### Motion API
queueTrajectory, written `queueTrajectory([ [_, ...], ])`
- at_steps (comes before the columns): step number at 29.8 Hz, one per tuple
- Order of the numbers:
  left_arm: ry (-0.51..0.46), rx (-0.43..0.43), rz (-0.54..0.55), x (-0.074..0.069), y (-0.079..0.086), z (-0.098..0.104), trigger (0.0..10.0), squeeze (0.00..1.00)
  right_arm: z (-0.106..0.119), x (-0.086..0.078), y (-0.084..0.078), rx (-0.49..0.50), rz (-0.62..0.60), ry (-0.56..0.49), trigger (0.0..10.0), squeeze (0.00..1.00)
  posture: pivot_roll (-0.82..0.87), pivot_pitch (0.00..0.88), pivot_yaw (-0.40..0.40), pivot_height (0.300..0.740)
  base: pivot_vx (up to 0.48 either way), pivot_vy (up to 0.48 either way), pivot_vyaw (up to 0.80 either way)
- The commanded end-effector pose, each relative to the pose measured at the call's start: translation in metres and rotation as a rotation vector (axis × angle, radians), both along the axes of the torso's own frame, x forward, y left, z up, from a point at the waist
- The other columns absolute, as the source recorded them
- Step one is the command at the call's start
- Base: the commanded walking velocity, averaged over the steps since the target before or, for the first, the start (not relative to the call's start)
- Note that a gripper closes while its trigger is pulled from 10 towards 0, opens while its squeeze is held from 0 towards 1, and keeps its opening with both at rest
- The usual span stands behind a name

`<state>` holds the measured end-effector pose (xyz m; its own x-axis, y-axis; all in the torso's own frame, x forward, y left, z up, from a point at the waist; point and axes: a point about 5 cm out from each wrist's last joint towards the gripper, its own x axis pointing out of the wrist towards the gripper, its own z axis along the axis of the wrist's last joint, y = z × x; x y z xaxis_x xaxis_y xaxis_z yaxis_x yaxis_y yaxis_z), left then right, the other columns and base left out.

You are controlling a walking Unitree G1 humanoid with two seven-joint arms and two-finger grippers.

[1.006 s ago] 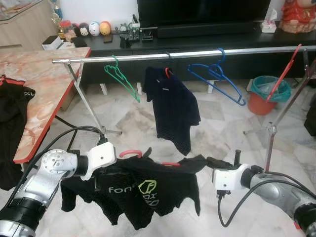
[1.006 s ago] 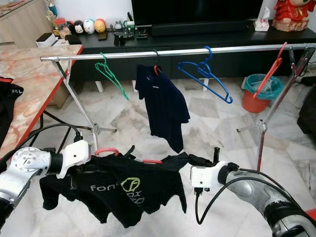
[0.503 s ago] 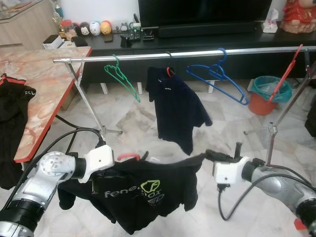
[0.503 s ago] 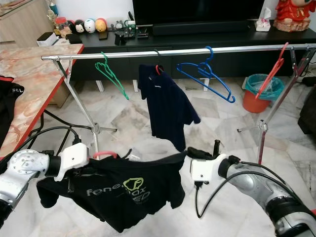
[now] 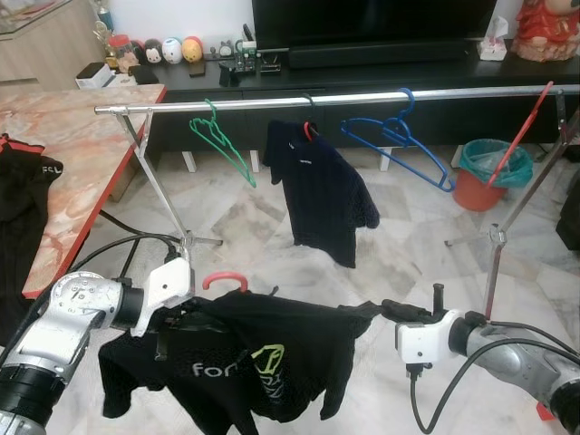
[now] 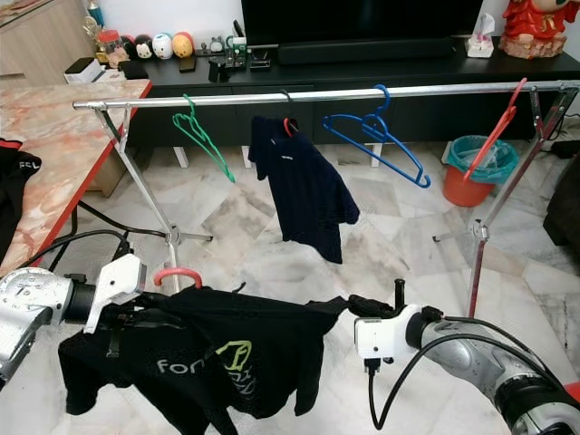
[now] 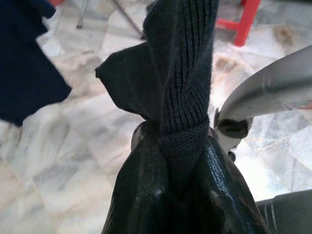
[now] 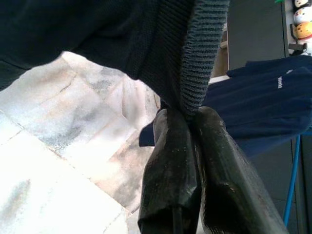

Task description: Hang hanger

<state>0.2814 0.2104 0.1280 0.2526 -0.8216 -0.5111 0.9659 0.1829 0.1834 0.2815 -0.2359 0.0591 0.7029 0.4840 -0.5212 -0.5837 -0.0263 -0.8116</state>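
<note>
Below, marble floor [image 5: 408, 217]; rail [image 5: 362, 97] spans room.

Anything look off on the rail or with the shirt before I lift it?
Yes: the red hanger at the rail's right end hangs steeply tilted, and the black shirt, held between left gripper and right gripper, sags bunched with its pink hook low, well below the rail.

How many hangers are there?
5: green, one under the navy shirt, blue and red on the rail, plus a red-hooked one inside the black shirt both grippers hold. Others could be hidden.
</note>
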Motion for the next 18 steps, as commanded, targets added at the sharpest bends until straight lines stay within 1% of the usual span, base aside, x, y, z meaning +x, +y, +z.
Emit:
queueTrajectory([
  [1,-0.035,0.068,0.054,0.004,0.012,0.001,10.0,0.0,-0.002,-0.003,-0.012,-0.011,-0.053,0.005,0.0,0.0,-0.07,0.046,0.043,0.74,0.0,0.0,0.0],
  [2,-0.035,0.068,0.054,0.004,0.012,0.001,10.0,0.0,-0.002,-0.003,-0.012,-0.011,-0.053,0.005,0.0,0.0,-0.07,0.046,0.043,0.74,0.0,0.0,0.0],
  [3,-0.052,0.124,0.069,0.005,0.014,-0.004,10.0,0.0,0.0,-0.002,-0.011,-0.003,-0.052,-0.007,0.0,0.0,-0.07,0.046,0.043,0.74,0.0,0.0,0.0],
  [5,-0.045,0.169,0.064,0.004,0.014,-0.011,10.0,0.0,0.001,0.0,-0.009,-0.005,-0.044,-0.013,0.0,0.0,-0.07,0.046,0.043,0.74,0.0,0.0,0.0],
  [11,-0.032,0.112,0.078,0.005,0.011,-0.009,10.0,0.0,0.002,0.0,-0.006,-0.006,-0.019,-0.018,0.0,0.0,-0.07,0.047,0.041,0.74,0.0,0.0,0.0],
  [12,-0.027,0.091,0.074,0.004,0.01,-0.008,10.0,0.0,0.002,-0.001,-0.006,-0.011,-0.012,-0.021,0.0,0.0,-0.07,0.046,0.04,0.74,0.0,0.0,0.0],
  [13,-0.019,0.051,0.072,0.004,0.009,-0.005,10.0,0.0,0.002,-0.001,-0.006,-0.017,-0.005,-0.023,0.0,0.0,-0.07,0.046,0.04,0.74,0.0,0.0,0.0],
  [14,-0.019,0.051,0.072,0.004,0.009,-0.005,10.0,0.0,0.002,-0.001,-0.006,-0.017,-0.005,-0.023,0.0,0.0,-0.07,0.046,0.04,0.74,0.0,0.0,0.0],
  [16,0.021,-0.066,0.042,0.001,0.005,0.005,10.0,0.0,-0.001,-0.003,-0.006,-0.023,-0.004,-0.008,0.0,0.0,-0.08,0.047,0.038,0.74,0.0,0.0,0.0],
  [18,0.091,-0.141,-0.013,-0.006,0.002,0.013,10.0,0.0,-0.006,-0.006,-0.005,-0.034,0.003,0.007,0.0,0.0,-0.08,0.047,0.038,0.74,0.0,0.0,0.0],
])
